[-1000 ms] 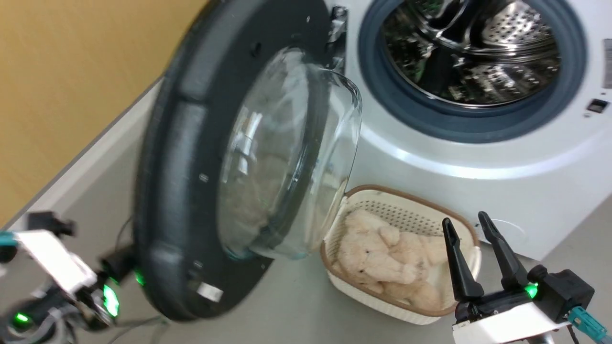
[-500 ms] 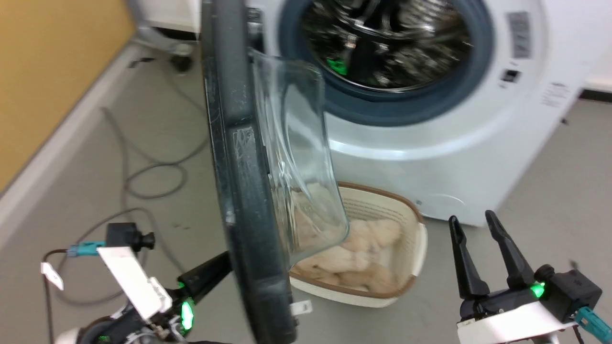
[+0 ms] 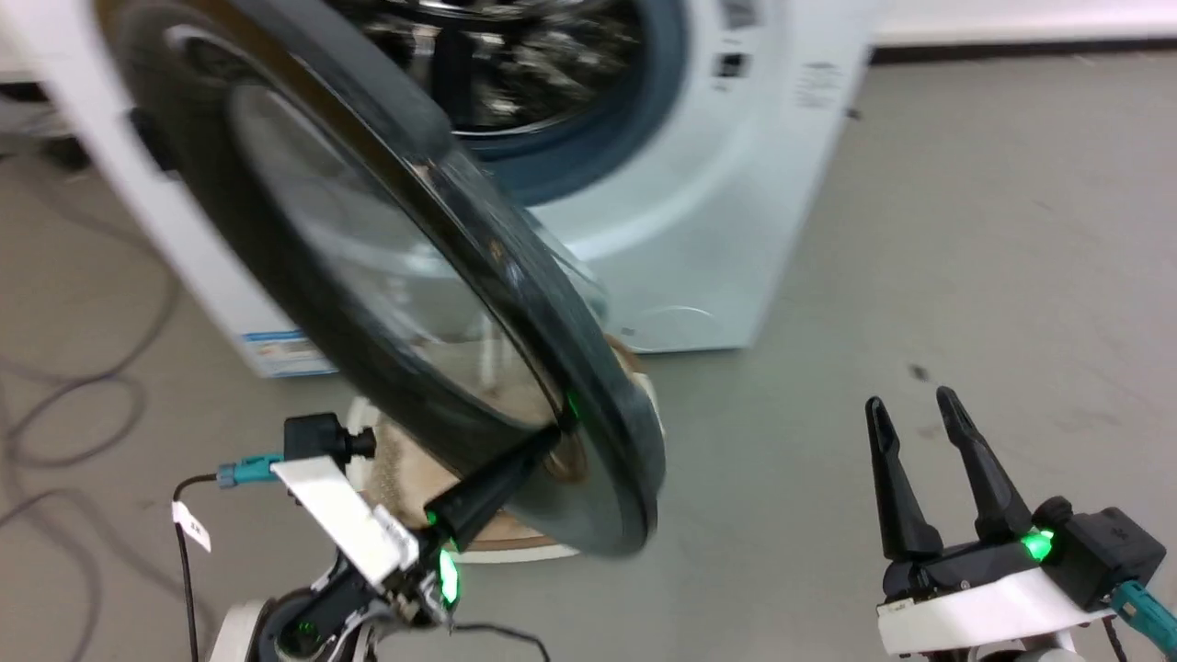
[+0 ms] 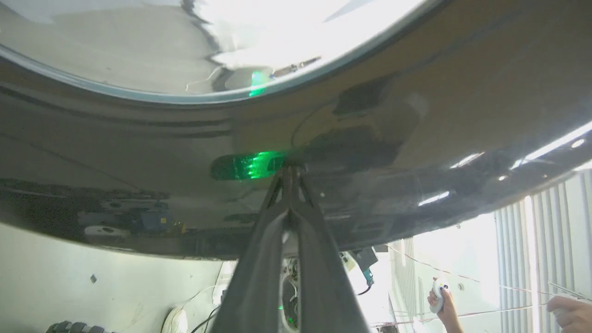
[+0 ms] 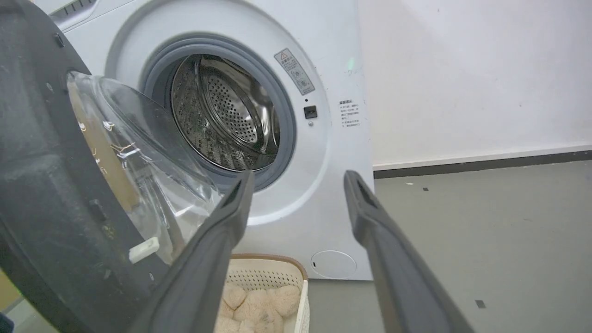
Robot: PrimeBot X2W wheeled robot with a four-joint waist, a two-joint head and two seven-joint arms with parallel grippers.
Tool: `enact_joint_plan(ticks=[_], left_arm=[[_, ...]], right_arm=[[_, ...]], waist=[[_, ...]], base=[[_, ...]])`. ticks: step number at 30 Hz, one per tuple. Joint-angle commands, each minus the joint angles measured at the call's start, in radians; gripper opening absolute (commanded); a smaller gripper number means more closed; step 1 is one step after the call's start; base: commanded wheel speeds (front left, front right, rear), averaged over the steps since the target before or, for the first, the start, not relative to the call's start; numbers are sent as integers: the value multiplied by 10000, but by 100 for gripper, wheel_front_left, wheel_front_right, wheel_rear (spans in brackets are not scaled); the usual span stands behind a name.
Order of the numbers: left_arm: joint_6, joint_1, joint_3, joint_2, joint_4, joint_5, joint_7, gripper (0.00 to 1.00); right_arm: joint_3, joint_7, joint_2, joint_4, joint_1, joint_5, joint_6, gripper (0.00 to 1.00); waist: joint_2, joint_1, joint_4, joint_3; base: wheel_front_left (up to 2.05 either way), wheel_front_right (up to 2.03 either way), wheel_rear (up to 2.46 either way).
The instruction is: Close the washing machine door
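Note:
The washing machine door (image 3: 303, 257), round and black-rimmed with a clear glass window, stands partly open in front of the white washing machine (image 3: 717, 211), its outer face toward the head camera. My left gripper (image 3: 550, 437) is shut, its tips pressed against the door's lower outer rim (image 4: 138, 152); the left wrist view has the closed fingertips (image 4: 289, 175) touching the glossy dark surface. My right gripper (image 3: 908, 400) hangs open over the floor to the right, holding nothing. From the right wrist, the open gripper (image 5: 298, 175) faces the steel drum (image 5: 226, 115), the door's inner side (image 5: 41, 185) at left.
A cream basket (image 5: 273, 277) holding a beige plush toy (image 5: 249, 300) sits on the floor below the drum, just under the door's swing. Cables (image 3: 55, 414) trail across the grey floor at left. A person's hand (image 4: 439, 296) with a controller is beyond the door.
The head camera has turned, shifting the machine leftward. The door has swung from edge-on to showing its outer face, closer to the machine, with my left gripper pressed on it. The right gripper stays open.

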Motion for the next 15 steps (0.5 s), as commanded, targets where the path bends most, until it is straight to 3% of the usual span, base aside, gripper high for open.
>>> enact_joint_plan(ticks=[1,15], left_arm=[[-86,-179,-51,-20,49,-39,-126,0],[-347,-2588,-135,-21,2253,200,-4328,0]], right_arm=[[-19,-44,48,-62,-120,10,8,100],[100,-44,146,-105,-255,397,8,100]], waist=[[-1,-1,-765,330],[-1,-1,-2881,967]], base=[[0,0,0],[0,0,0]])
